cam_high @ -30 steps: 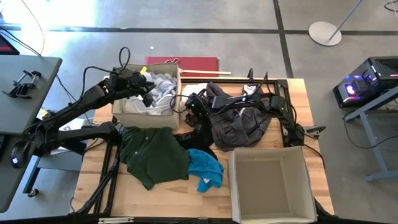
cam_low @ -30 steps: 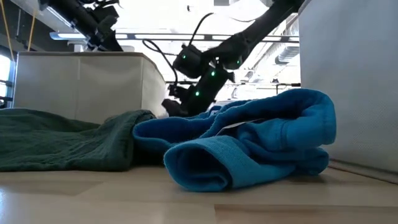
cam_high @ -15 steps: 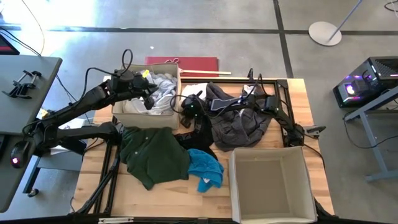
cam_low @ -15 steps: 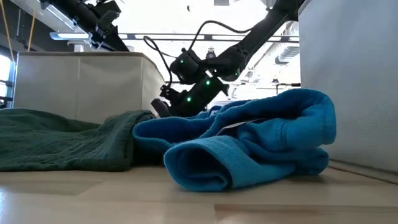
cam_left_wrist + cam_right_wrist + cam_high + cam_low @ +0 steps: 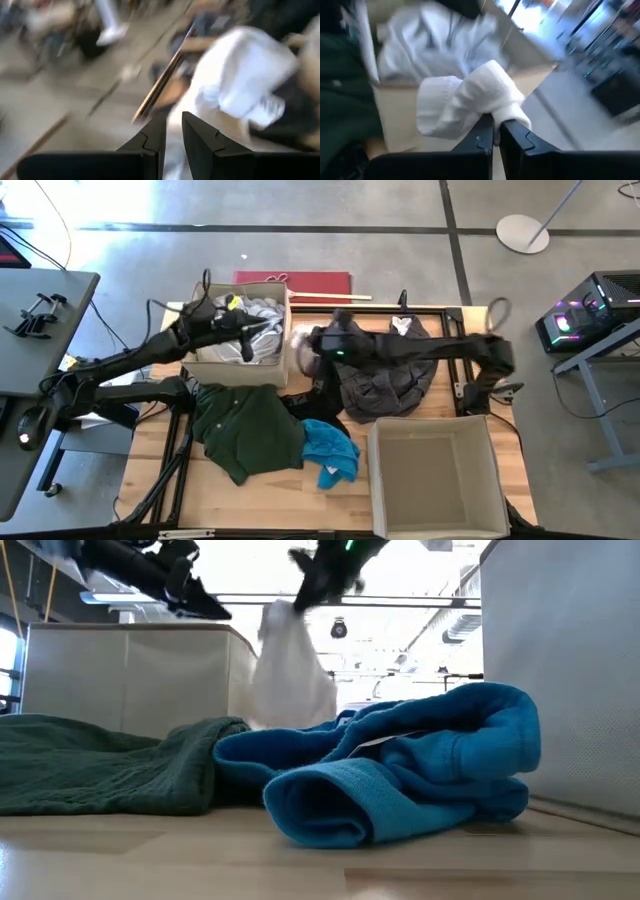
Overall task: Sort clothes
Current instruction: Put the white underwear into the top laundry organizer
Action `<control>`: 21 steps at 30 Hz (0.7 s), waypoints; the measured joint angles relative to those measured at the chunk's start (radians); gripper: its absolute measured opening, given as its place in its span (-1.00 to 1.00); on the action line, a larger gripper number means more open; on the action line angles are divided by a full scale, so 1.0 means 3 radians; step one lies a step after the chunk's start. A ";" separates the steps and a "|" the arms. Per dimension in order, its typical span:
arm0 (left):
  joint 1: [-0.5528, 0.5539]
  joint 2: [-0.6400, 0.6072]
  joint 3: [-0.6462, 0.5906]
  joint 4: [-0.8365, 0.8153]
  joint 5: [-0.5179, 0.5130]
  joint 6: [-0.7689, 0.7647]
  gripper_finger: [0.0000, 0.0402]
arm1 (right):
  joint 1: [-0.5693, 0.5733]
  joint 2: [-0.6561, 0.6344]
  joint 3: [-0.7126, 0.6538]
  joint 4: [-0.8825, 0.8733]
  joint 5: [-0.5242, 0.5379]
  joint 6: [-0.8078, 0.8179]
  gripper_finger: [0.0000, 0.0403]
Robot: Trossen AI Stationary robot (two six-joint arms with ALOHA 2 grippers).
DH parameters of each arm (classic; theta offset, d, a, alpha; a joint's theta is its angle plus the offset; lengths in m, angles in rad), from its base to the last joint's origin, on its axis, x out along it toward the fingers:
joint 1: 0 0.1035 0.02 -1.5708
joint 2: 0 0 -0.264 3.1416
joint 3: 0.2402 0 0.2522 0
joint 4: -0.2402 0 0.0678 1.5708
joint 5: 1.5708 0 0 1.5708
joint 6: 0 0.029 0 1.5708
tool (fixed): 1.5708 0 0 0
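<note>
My right gripper (image 5: 312,340) is raised between the far-left beige box (image 5: 283,362) and the dark grey garment (image 5: 385,380), shut on a white garment (image 5: 290,670). My left gripper (image 5: 245,332) hovers shut above that box, over the white and pale grey clothes (image 5: 255,315) piled in it; nothing shows between its fingers (image 5: 172,135). On the table lie a dark green garment (image 5: 245,430), a bright blue one (image 5: 330,450) and a black one (image 5: 300,402). My right gripper pinches a bunched fold of the white garment (image 5: 492,112) between its two fingers. The fingers come from above, from the table's right side. The garment hangs slack below them (image 5: 292,690); the blue garment in front hides its lower end.
A second beige box (image 5: 435,475) stands open at the near right. A black frame (image 5: 455,330) runs along the far right of the table. Bare wood (image 5: 290,500) shows along the near edge.
My right gripper has dipped to the table beside the left box, shut on the white garment and risen with it; the garment now hangs lifted where it lay low before. My left gripper has shifted a little toward the table's right over the box.
</note>
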 joint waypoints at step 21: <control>-0.0657 0.0487 -0.0680 0.2751 0.1065 0.0111 -0.21 | 0.0193 -0.0567 0.0000 -0.0033 -0.0549 -0.0043 -1.00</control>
